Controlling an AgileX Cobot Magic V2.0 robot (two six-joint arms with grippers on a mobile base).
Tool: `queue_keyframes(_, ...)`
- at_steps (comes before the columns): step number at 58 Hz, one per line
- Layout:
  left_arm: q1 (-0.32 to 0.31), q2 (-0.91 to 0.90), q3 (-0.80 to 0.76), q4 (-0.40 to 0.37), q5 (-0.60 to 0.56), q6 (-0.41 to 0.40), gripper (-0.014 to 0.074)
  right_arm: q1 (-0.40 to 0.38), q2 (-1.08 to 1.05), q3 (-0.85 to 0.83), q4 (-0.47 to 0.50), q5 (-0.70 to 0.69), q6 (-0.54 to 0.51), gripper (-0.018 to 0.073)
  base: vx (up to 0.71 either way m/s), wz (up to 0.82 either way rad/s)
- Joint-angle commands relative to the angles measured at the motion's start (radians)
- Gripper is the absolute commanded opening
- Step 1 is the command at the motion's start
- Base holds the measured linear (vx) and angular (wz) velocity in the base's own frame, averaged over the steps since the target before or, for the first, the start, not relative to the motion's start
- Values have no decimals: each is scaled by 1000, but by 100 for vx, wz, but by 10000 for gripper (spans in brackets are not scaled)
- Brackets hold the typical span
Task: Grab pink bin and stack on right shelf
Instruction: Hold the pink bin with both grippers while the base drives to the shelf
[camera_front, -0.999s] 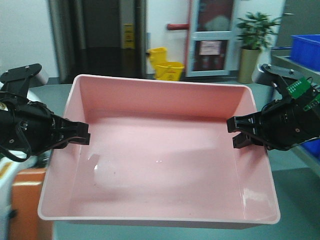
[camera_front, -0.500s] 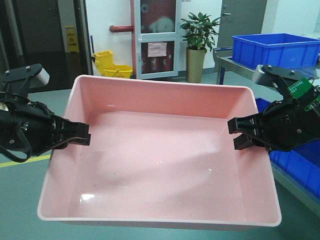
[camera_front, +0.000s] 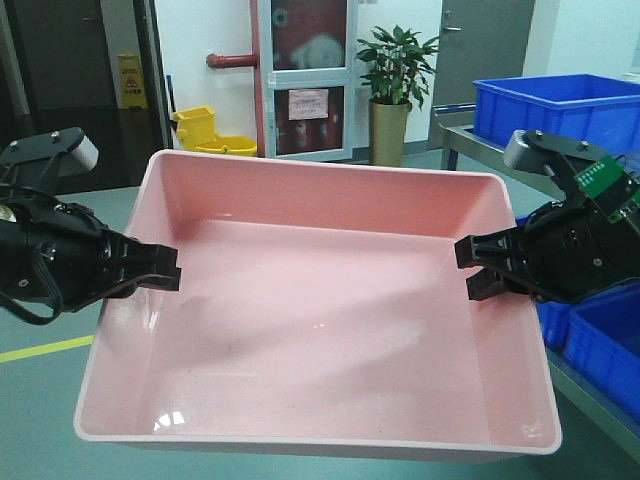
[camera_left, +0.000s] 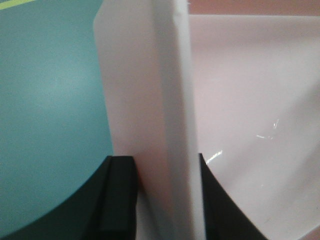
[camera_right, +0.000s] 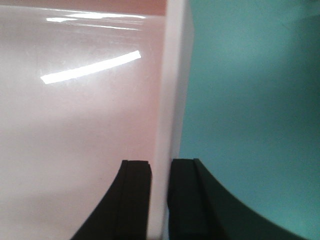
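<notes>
The pink bin (camera_front: 320, 310) fills the middle of the front view, held up above the green floor between both arms. My left gripper (camera_front: 165, 272) is shut on the bin's left wall, and the left wrist view shows that wall (camera_left: 150, 90) pinched between the black fingers (camera_left: 117, 200), one outside and one inside. My right gripper (camera_front: 470, 270) is shut on the bin's right wall. In the right wrist view its thin rim (camera_right: 172, 75) runs between the two fingers (camera_right: 135, 200). The bin is empty. The right shelf is in view.
A grey metal rack (camera_front: 480, 135) at the right carries a blue crate (camera_front: 560, 105), with more blue crates (camera_front: 600, 345) lower down close to my right arm. A potted plant (camera_front: 392, 80) and a yellow mop bucket (camera_front: 205, 130) stand by the far wall.
The background has slid leftward, so the view has swung to the right. The blue crates and rack have come in closer on the right. Both grips on the bin are unchanged.
</notes>
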Motion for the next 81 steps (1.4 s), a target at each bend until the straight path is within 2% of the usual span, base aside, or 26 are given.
queue_keyframes(1,-17,-46,-31,-93,-55,22,-8,-1,-39,-33,51,-73,-15,-8,47,10)
queue_keyframes(39,-17,-46,-31,-93,-55,22,-8,-1,-39,-33,51,-74,-15,-8,50,-3)
queue_keyframes(81,-17,-46,-31,-93,-56,22,-8,-1,-39,-33,52,-74,-15,-8,46,-64)
